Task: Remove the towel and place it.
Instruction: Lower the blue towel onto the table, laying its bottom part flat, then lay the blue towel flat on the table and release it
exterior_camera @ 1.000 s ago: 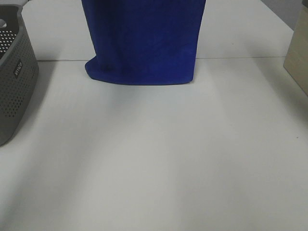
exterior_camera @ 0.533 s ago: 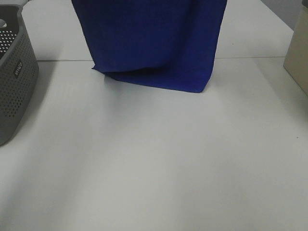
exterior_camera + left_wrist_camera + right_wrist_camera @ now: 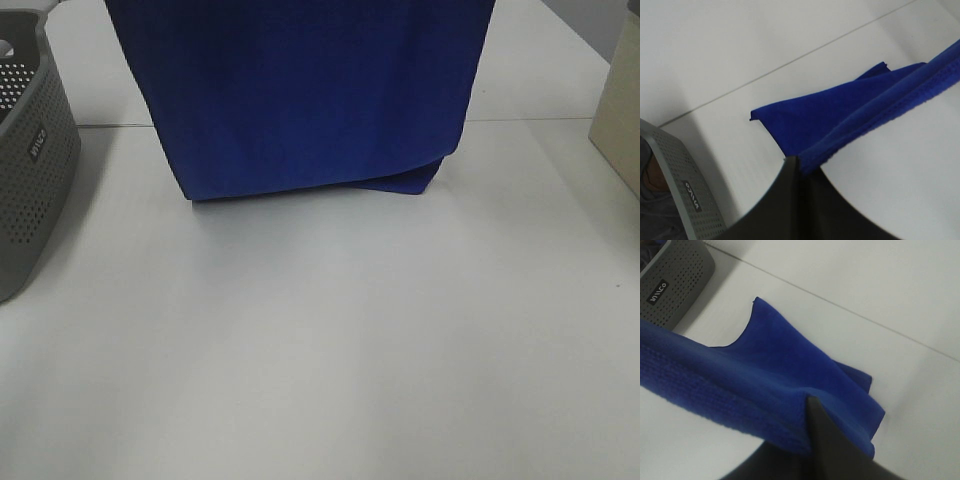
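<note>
The deep blue towel (image 3: 300,90) hangs as a wide sheet from above the top of the exterior view. Its lower edge (image 3: 310,190) rests on the white table and is folded under at the right corner. Both grippers are out of the exterior view. In the left wrist view my left gripper (image 3: 799,164) is shut on one upper edge of the towel (image 3: 850,120). In the right wrist view my right gripper (image 3: 808,401) is shut on the other upper edge of the towel (image 3: 765,375). The white tag is not visible.
A grey perforated basket (image 3: 30,150) stands at the table's left edge; it also shows in the left wrist view (image 3: 685,200) and the right wrist view (image 3: 675,270). A beige box (image 3: 620,110) stands at the right edge. A seam (image 3: 540,120) crosses the table.
The towel has spread wider and come forward. Its lower edge has moved nearer the front of the table and now slants up to the right, with the fold at the right.
</note>
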Controlling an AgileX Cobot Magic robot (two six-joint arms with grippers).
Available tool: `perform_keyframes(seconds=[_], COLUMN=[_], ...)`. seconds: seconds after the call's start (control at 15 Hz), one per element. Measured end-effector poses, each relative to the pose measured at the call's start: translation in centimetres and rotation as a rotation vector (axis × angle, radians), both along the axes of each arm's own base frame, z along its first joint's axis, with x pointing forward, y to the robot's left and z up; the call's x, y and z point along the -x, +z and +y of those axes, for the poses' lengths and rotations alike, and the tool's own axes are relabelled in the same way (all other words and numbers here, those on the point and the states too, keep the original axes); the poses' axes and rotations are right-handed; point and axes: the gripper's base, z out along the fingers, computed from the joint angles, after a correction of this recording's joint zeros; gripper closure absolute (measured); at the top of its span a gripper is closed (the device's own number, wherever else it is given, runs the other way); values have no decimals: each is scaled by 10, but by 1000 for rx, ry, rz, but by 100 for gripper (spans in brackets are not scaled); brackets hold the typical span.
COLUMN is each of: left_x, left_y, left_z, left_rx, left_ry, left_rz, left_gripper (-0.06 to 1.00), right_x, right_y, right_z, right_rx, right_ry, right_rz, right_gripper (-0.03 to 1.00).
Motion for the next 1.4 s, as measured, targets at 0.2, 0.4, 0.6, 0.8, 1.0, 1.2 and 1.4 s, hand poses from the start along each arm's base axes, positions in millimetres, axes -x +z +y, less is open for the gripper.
perform_keyframes(seconds=[0.2, 0.4, 0.6, 0.8, 1.0, 1.2, 1.4], left_x=[23, 51, 75, 82, 89, 98, 110], left_y=[-6, -8, -10, -3, 2, 9, 2], left_z=[3, 12, 17, 19, 21, 24, 26], left_rx=[16, 39, 85, 98, 112, 135, 145], left_ry=[-22, -25, -40, -43, -49, -58, -79], left_rz=[51, 77, 109, 87, 71, 52, 82], left_gripper=[94, 94, 94, 94, 94, 94, 94], right_x=[20, 56, 89, 93, 100, 115, 133], right_y=[-2, 13, 10, 14, 20, 29, 13], right_z=[-2, -4, -9, -10, -11, -12, -15], right_rx=[-29, -75, -85, -90, -103, -135, -145], right_ry=[-25, -13, -13, -13, -18, -31, -49], right_rz=[64, 66, 110, 101, 88, 77, 148], right_gripper=[94, 94, 94, 94, 94, 94, 94])
